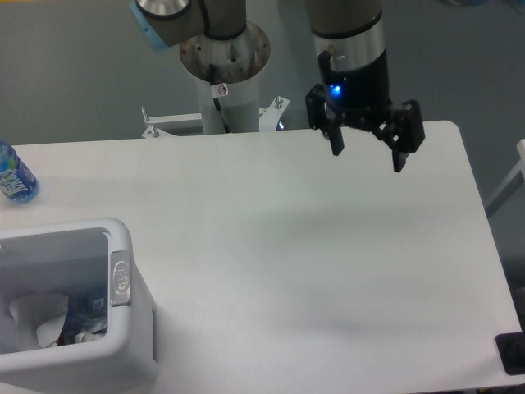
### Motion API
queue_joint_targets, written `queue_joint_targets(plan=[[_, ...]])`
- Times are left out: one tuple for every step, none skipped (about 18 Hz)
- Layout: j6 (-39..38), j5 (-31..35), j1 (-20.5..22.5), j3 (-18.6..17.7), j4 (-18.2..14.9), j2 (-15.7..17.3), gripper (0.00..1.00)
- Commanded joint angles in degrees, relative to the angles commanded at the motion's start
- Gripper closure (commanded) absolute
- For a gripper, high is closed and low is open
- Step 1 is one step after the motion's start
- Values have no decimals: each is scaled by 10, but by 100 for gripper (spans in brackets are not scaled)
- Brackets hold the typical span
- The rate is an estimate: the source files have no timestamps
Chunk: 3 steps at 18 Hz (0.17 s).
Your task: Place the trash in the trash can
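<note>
The end effector [367, 158] hangs empty, fingers apart, above the far right part of the desk [312, 263]. The wrapper [37, 318] and the bottle [82, 316] lie inside the can [123, 271], far to its left and nearer the camera. Little can go wrong now; a low sweep could strike the can rim or the blue-labelled bottle [13, 174] at the left edge. The right edge is near, with wide free desk between.
</note>
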Motion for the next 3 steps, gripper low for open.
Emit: queue_joint_targets(plan=[[0,0,0,0,0,1,0],[0,0,1,0,0,1,0],[-1,0,0,0,0,1,0]])
